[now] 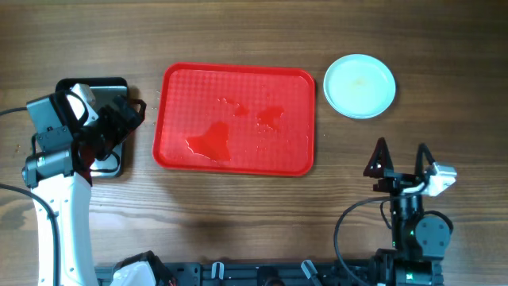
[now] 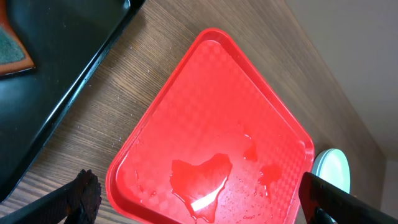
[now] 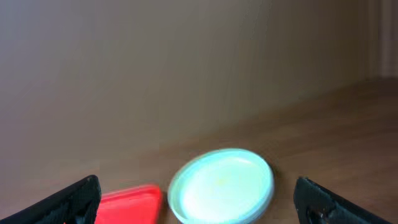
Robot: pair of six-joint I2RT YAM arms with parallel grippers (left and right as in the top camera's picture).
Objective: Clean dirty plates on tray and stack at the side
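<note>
The red tray lies at the table's middle with puddles of liquid on it and no plates. It also shows in the left wrist view. The pale mint-white plates sit as one stack on the table right of the tray, also seen in the right wrist view and at the edge of the left wrist view. My left gripper is open and empty, left of the tray beside the black pan. My right gripper is open and empty, nearer the front edge than the plates.
A glossy black pan stands left of the tray under my left arm; in the left wrist view it holds an orange-edged sponge. A wall rises behind the table.
</note>
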